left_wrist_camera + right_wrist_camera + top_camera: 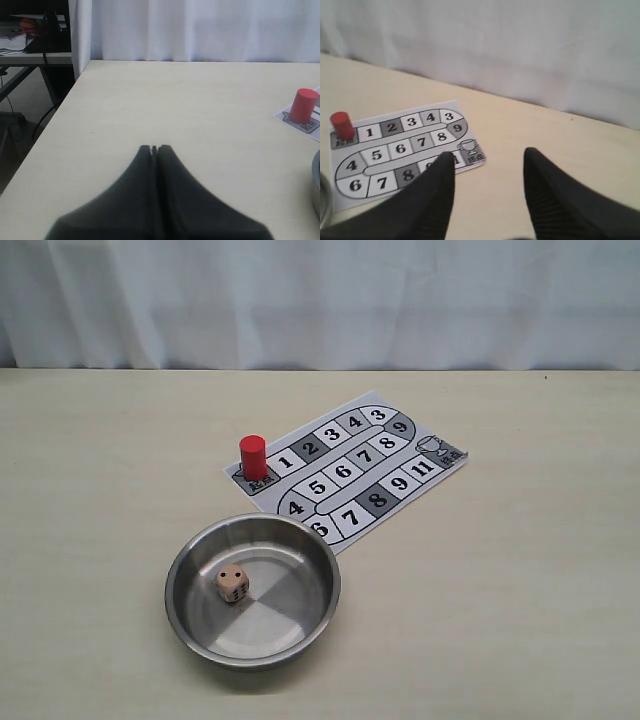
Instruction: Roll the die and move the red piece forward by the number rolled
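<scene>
Tabletop with both arms clear of the play area. You see the die (233, 584) resting on the floor of a steel bowl (310, 570), which sits on the table (520, 590) towards the edge nearest the exterior camera. The die's top face appears to show two pips, though the picture is too small to be sure. The game board (360, 490) lies flat just beyond the bowl, about midway between the tabletop's left and right edges, and the bowl's rim overlaps its near corner. The red piece (253, 457) stands upright on the grey start square beside square 1.

Your left claw (154, 148) is pressed together with nothing between its fingers, over bare table near the left edge. Your right claw (488, 153) is spread wide and empty, high up, short of the board and to its right.
</scene>
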